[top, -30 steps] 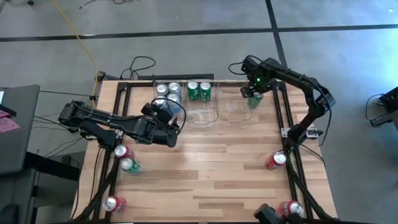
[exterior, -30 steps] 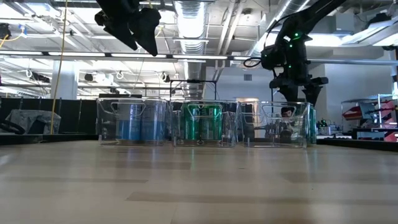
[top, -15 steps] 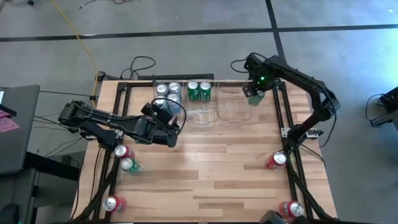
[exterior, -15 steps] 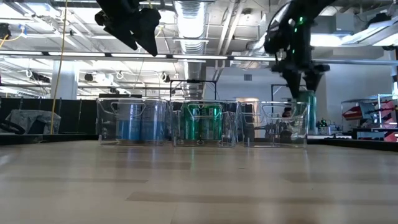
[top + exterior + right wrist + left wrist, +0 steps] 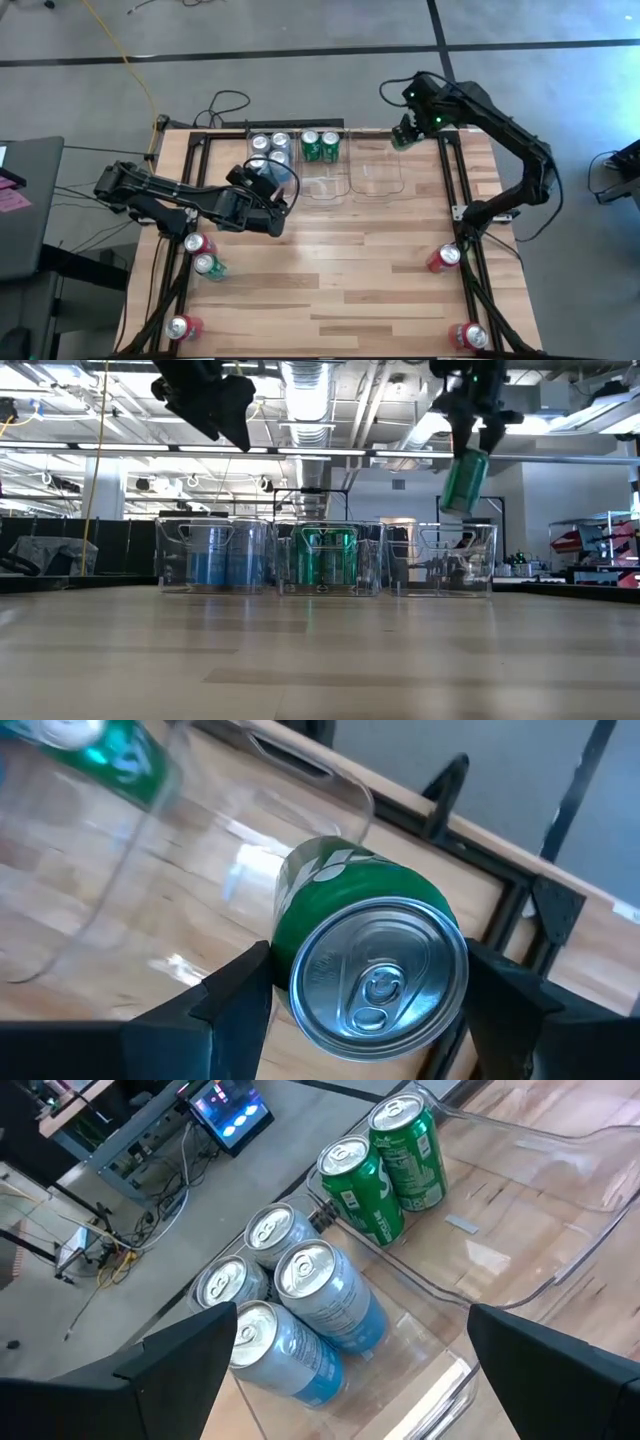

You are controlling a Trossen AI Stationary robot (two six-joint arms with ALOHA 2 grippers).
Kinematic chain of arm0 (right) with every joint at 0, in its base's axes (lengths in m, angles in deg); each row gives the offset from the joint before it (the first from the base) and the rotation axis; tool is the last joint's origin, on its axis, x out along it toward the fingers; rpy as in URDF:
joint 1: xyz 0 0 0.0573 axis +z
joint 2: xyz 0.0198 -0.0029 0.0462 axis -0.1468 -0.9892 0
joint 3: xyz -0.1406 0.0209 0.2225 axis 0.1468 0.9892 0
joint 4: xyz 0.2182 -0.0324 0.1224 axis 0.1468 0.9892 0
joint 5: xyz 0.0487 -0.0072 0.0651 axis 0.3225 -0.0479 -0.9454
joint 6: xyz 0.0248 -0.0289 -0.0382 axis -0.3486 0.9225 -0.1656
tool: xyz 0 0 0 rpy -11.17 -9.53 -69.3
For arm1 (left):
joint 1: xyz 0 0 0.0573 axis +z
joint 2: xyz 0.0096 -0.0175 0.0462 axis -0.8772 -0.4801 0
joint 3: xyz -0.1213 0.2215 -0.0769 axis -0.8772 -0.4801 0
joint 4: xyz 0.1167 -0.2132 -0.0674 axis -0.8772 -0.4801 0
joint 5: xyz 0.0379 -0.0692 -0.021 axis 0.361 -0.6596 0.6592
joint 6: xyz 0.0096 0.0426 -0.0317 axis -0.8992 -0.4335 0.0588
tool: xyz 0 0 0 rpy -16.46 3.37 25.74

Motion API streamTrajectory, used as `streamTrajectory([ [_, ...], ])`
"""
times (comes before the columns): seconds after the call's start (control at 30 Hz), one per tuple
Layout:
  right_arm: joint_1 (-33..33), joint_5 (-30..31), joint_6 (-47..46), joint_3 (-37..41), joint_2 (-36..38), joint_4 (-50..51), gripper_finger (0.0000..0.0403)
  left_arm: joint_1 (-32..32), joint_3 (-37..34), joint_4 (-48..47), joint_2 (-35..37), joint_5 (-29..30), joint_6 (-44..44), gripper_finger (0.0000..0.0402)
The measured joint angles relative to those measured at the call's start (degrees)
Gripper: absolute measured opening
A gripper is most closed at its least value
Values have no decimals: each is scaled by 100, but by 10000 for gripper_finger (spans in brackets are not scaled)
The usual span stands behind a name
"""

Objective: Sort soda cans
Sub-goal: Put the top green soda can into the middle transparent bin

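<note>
Three clear bins [image 5: 322, 185] line the table's far edge; the biggest risk is the raised green can [image 5: 464, 481] clipping a bin wall or dropping into the empty right-hand bin [image 5: 375, 178] instead of the middle one holding two green cans [image 5: 320, 145]. The right gripper [image 5: 365, 1010] pinches it, tilted, high above the far right corner. The left gripper [image 5: 340, 1370] hovers spread over the four blue cans [image 5: 290, 1305]. Smaller worry: the glossy can slipping.
</note>
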Motion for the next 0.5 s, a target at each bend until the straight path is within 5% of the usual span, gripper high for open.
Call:
streamTrajectory([
  [0.5, 1167, 19, -92, -824, -1074, -587, 276, 249, 0, -205, 0, 140, 320, 391],
])
